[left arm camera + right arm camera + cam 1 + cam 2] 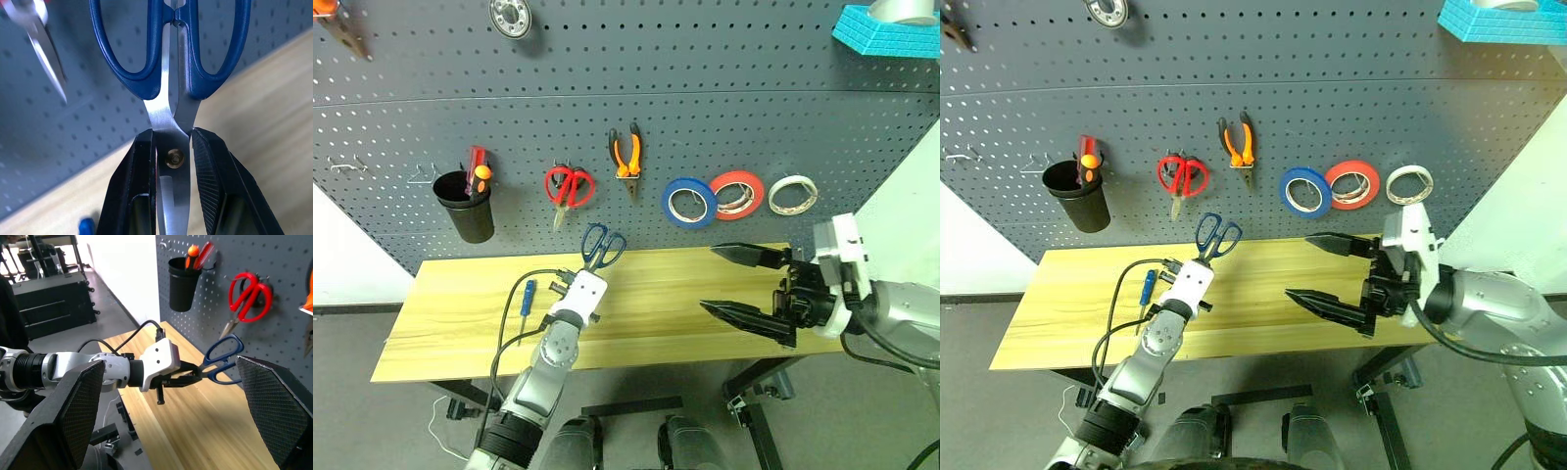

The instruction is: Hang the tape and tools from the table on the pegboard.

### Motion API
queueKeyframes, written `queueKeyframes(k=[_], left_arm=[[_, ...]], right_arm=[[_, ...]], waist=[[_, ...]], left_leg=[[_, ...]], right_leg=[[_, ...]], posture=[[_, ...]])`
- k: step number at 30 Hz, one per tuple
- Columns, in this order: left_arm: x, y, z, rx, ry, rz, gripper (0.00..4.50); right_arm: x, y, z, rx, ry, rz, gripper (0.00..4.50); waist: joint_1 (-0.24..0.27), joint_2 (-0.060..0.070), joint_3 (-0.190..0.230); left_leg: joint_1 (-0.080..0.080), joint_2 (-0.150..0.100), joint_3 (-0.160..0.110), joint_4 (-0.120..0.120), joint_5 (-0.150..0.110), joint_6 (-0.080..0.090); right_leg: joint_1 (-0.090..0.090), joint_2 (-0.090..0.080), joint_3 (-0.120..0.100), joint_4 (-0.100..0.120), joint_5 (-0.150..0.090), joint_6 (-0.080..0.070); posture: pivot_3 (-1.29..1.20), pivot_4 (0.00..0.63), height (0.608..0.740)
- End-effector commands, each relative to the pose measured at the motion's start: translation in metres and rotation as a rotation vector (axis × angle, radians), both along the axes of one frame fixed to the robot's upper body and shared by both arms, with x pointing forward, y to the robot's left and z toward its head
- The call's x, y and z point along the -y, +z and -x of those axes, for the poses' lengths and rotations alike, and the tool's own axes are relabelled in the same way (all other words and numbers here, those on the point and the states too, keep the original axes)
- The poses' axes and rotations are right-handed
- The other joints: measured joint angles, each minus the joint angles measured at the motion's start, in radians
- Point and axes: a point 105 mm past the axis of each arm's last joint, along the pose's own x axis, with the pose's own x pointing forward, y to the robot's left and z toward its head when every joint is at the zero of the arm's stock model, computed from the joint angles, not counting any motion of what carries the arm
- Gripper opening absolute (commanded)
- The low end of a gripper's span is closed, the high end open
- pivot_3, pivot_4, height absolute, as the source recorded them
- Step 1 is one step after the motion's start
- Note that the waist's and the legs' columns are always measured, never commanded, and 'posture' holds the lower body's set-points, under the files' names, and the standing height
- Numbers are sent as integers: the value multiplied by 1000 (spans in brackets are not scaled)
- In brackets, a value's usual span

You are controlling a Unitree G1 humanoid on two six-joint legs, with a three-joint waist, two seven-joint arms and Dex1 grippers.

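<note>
- Blue tape roll [688, 203] and orange-handled pliers [626, 155] are hanging on the pegboard [734, 117].
- Left gripper [172, 161], jaws clamping the blades, is holding blue-handled scissors [603, 245] near the board.
- Blue screwdriver [527, 296] is lying on the surface [460, 313].
- Right gripper [744, 284] is hovering, jaws wide, empty.

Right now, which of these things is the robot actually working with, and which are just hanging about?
Part of the job:
- blue-handled scissors, gripped in the left claw

Just there:
- blue screwdriver on the table
- orange pliers and blue tape, on the pegboard
- red scissors
- red-orange tape
- white tape
- black cup
</note>
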Motion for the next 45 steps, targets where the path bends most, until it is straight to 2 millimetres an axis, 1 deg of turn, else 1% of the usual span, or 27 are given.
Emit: queueKeyframes(k=[1, 6, 11, 15, 17, 21, 26, 34, 38, 45], left_arm=[[0, 36, -3, 177, -10, 15, 759], [-6, 58, -1, 294, -5, 23, 759], [-12, 76, 1, 387, 15, 21, 759], [-17, 85, 2, 436, 32, 6, 759], [-20, 86, 2, 439, 43, 5, 759], [-35, 89, -1, 459, 103, 2, 759], [-46, 92, -6, 480, 140, -8, 759], [-56, 90, -21, 462, 169, 2, 759], [-58, 81, -32, 419, 172, 12, 759], [-62, 74, -49, 372, 196, 57, 757]], right_arm=[[10, 13, 3, 49, 1, -14, 4500], [24, 20, 1, 71, -36, -32, 4500], [33, 22, -4, 88, -62, -34, 4500], [38, 22, -8, 99, -77, -27, 4500], [40, 23, -10, 106, -81, -27, 4500], [45, 28, -11, 118, -83, -37, 4500], [50, 34, -12, 132, -87, -50, 4500], [57, 38, -13, 143, -111, -48, 4500], [62, 39, -13, 151, -137, -43, 4500], [63, 41, -12, 159, -149, -38, 4500]], waist=[[0, 1, -1], [-1, 2, -3], [-2, 4, -16], [-2, 7, -21], [-1, 8, -24], [-1, 9, -27], [1, 9, -32], [-1, 8, -39], [-1, 8, -41], [-3, 8, -43]], left_leg=[[0, 0, 0, 1, 0, 0], [0, 0, 1, 11, -2, 2], [1, 0, 1, 14, -3, 0], [1, 0, 2, 14, -2, 2], [1, 0, 2, 14, -2, 2], [1, 0, 3, 14, -2, 2], [1, 0, 4, 15, -2, 3], [2, -1, 6, 16, -2, 3], [2, -1, 6, 16, -2, 3], [2, -1, 6, 17, -2, 3]], right_leg=[[0, 0, 0, 1, 0, 0], [2, 0, 0, 7, 0, 1], [3, 0, 0, 9, 1, 2], [3, 0, 0, 10, 1, 2], [3, 0, 0, 10, 1, 2], [3, 1, 0, 11, 1, 2], [3, 2, 1, 11, 1, 3], [3, 2, 1, 12, 1, 3], [4, 2, 1, 12, 1, 3], [4, 2, 1, 13, 2, 5]], posture=[[-182, 40, 717], [-178, 24, 717], [-172, 11, 717], [-161, 4, 717], [-157, 2, 717], [-153, 0, 717], [-153, 0, 717], [-163, 0, 717], [-171, 0, 717], [-180, 0, 717]])
